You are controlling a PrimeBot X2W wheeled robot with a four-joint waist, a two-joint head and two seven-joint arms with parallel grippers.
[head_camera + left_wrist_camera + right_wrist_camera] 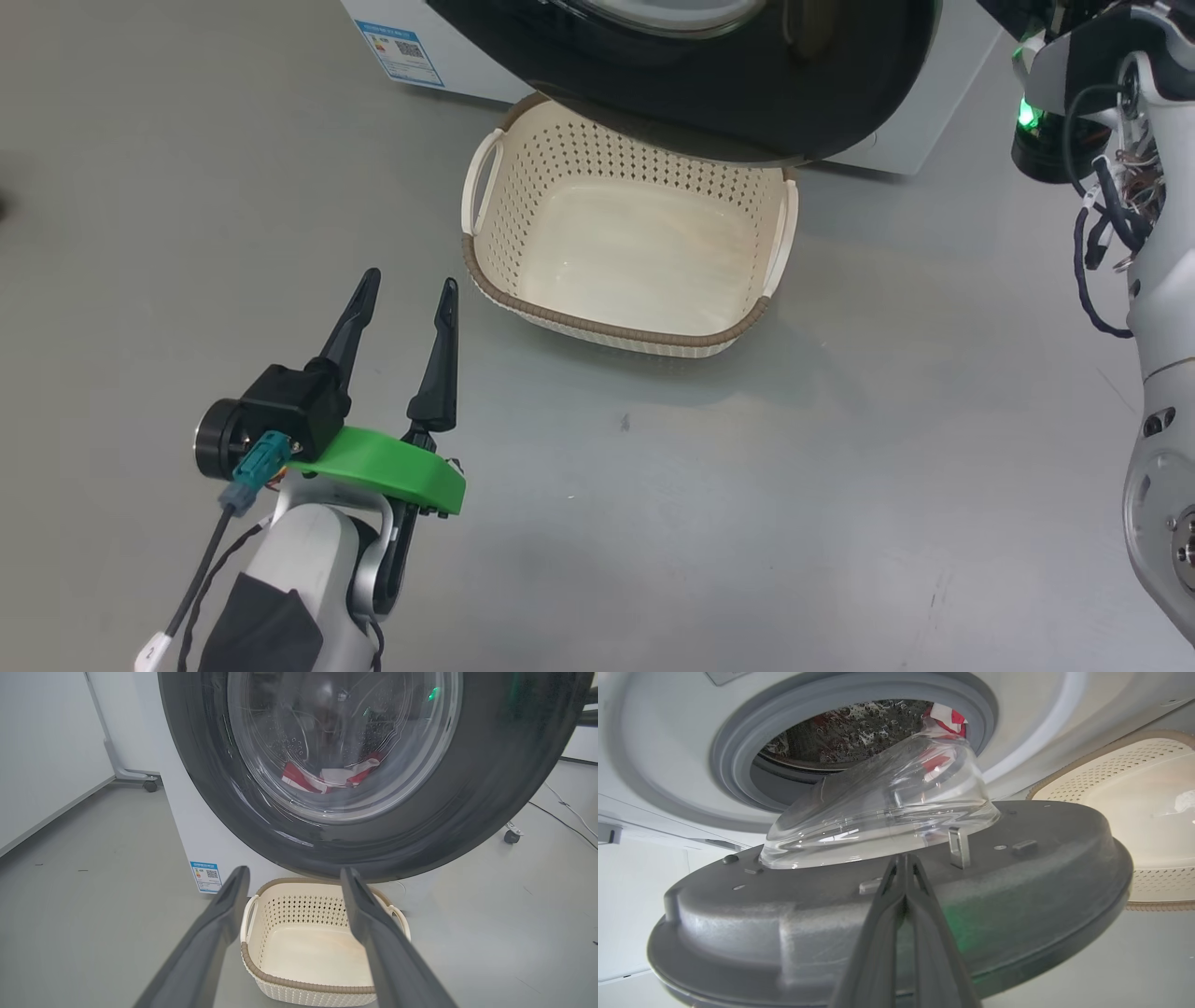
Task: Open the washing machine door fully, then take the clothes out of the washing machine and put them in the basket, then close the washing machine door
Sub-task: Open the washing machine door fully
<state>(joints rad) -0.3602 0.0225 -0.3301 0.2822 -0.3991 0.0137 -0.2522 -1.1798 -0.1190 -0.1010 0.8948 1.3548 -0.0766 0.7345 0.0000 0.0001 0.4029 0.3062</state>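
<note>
The washing machine door (747, 103) stands partly open, its black rim hanging over the far end of the cream basket (597, 327) on the floor. My left gripper (412, 278) is open and holds nothing, left of the basket and short of it. In the left wrist view the gripper (294, 871) faces the door (490, 788), with red and white clothes (299, 777) visible through the glass above the basket (299, 983). My right gripper (903, 856) is shut, its tips against the door's grey inner side (1017, 882) beside the glass bowl. Behind it, clothes (952, 716) lie in the drum.
The white washing machine (467, 56) carries a blue label (401, 47) at its lower corner. My right arm (1158, 280) rises along the right edge. Caster wheels (150, 785) (511, 836) stand on either side of the machine, and a cable (560, 816) runs over the grey floor.
</note>
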